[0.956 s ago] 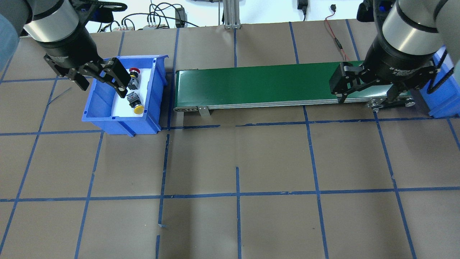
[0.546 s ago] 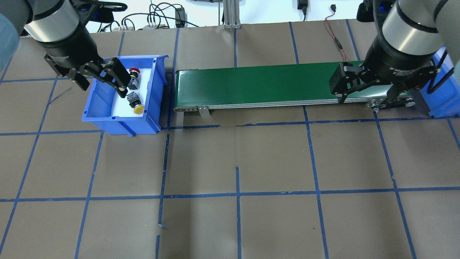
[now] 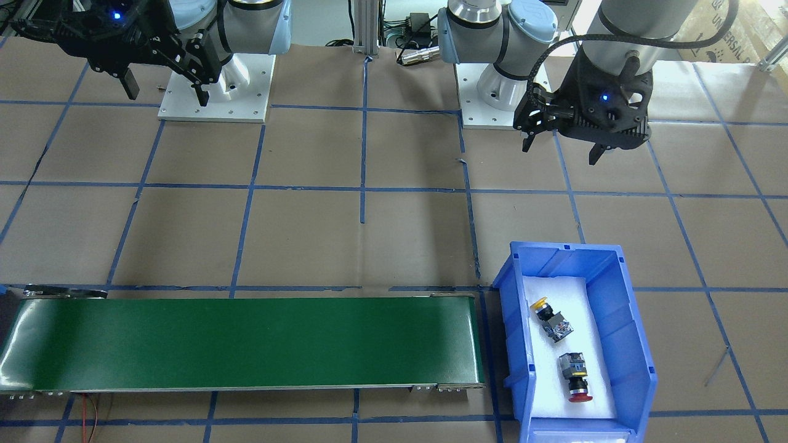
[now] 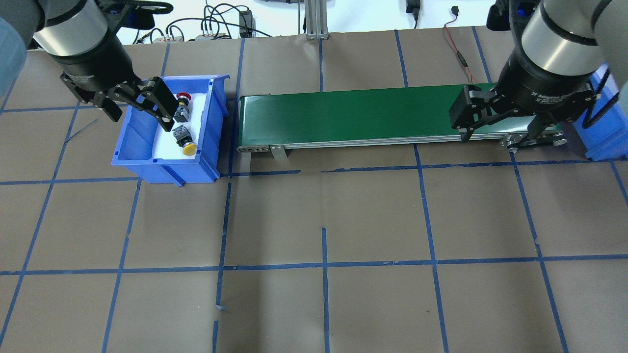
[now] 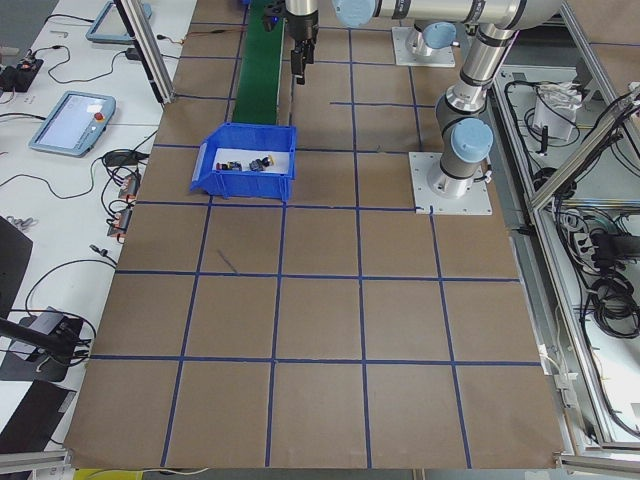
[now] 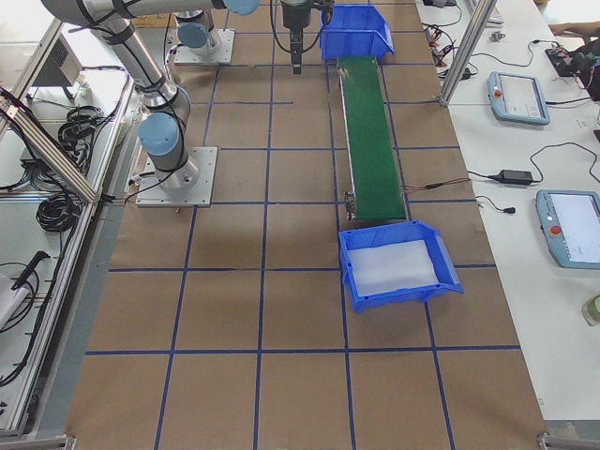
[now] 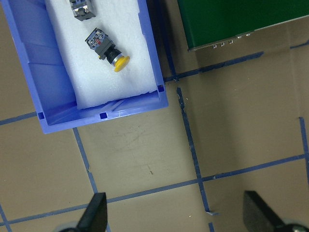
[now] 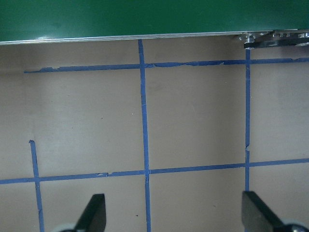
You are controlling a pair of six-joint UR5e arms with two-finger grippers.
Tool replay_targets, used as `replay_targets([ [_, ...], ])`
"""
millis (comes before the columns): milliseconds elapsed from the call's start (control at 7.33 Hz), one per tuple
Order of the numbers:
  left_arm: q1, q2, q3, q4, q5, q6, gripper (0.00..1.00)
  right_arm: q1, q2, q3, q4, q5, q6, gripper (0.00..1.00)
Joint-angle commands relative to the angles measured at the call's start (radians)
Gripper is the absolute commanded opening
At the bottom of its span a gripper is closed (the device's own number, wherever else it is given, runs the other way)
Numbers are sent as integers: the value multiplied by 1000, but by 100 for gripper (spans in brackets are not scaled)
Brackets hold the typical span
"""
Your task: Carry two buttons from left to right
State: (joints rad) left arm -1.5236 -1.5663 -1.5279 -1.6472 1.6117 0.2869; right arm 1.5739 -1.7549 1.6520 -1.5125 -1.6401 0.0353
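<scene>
Two buttons lie on white foam in the blue bin point(image 4: 167, 171) at the table's left. The yellow-capped button point(image 4: 186, 142) is nearer me and the red-capped button point(image 4: 182, 105) is farther. Both show in the front view, yellow point(image 3: 550, 320) and red point(image 3: 575, 375). In the left wrist view the yellow button point(image 7: 108, 48) is whole; the other is cut off at the top edge. My left gripper point(image 4: 140, 110) is open and empty, high above the bare table on the bin's near side. My right gripper point(image 4: 500, 125) is open and empty, above the bare table on the near side of the green conveyor point(image 4: 353, 115).
The conveyor runs from beside the left bin toward a second blue bin point(image 4: 606, 132) at the right, which holds only white foam in the exterior right view point(image 6: 394, 292). Brown paper with blue tape lines covers the table. Cables lie along the far edge.
My left gripper has not moved. The right gripper, the buttons and the bins have not moved.
</scene>
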Motion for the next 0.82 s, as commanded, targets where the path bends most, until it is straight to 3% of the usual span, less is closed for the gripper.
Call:
replay_targets([
  [0,-1,3,-1,3,0,0,100,0,0,2,0,-1,-8,100],
  [683,-3,14,0,0,-1,0,100,0,0,-1,0,-1,-8,100],
])
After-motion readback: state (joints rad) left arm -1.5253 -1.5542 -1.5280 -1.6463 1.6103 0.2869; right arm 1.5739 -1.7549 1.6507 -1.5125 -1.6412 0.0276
